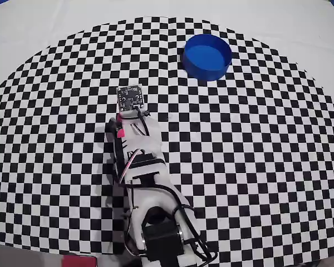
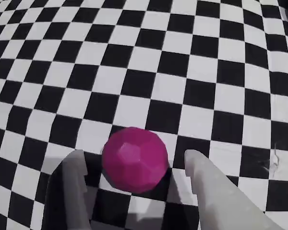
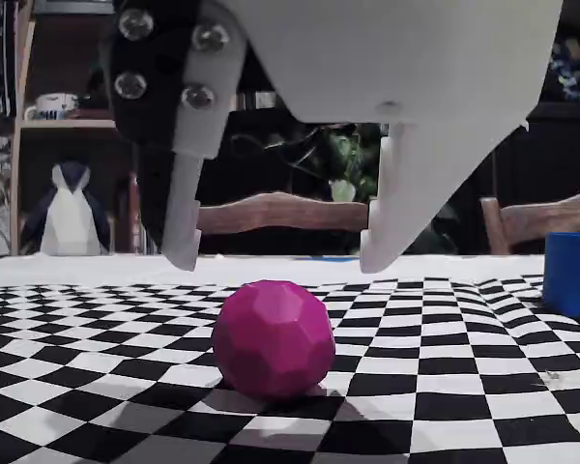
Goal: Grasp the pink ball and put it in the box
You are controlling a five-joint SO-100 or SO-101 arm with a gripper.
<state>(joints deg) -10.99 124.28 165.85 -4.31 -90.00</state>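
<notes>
The pink ball lies on the checkered cloth; it is faceted and magenta. My gripper hangs open just above it, one white fingertip to each side, not touching. In the wrist view the ball sits between the two fingers of the gripper. In the overhead view the ball is hidden under the arm and its wrist camera board. The box, a round blue container, stands empty at the far right of the cloth, well away from the gripper. Its wall shows at the right edge of the fixed view.
The black-and-white checkered cloth covers the table. Behind the table in the fixed view are chair backs, a shelf and a paper penguin.
</notes>
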